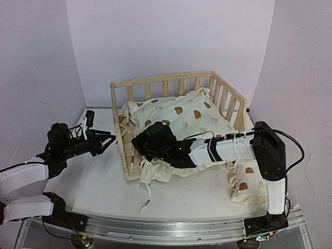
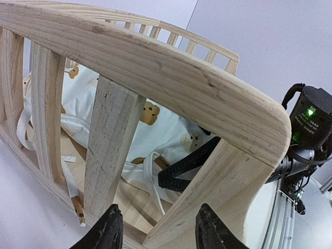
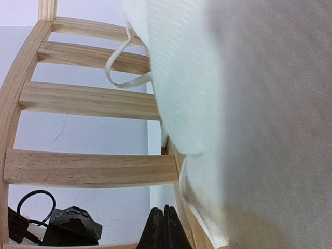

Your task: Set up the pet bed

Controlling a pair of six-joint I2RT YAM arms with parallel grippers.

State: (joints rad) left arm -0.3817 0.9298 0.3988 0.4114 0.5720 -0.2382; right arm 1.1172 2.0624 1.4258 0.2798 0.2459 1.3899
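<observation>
Pine crowds the left wrist view. The curved top rail and corner post of the pet bed (image 1: 166, 78) stand close, with slats, the base and the far rail still showing behind them. The left arm (image 1: 31, 176) lies low over the left side of the tabletop (image 1: 93, 181), its wrist aimed right at the bed's left rail. The left fingers (image 2: 110, 231) are spread and hold nothing. The corner post rises just beyond their tips, and I cannot tell whether they touch it.

The bed stands mid-tabletop, toward the back, with its open side facing the arms. The bear-print cushion (image 1: 181, 116) lies rumpled inside it. The cushion's front edge spills over the base, and a tie trails onto the tabletop.

The right arm (image 1: 223, 148) rises from its base and bends left, its forearm lying across the cushion's front. From above, its black wrist hides the fingertips. In the right wrist view, blurred white fabric fills the right half. The right fingers (image 3: 158, 231) are pressed together just beside the cushion's edge, with nothing visible between them and the left rail's slats beyond. A small bear-print pillow (image 1: 243, 181) sits at the far right, partly hidden by that arm.
</observation>
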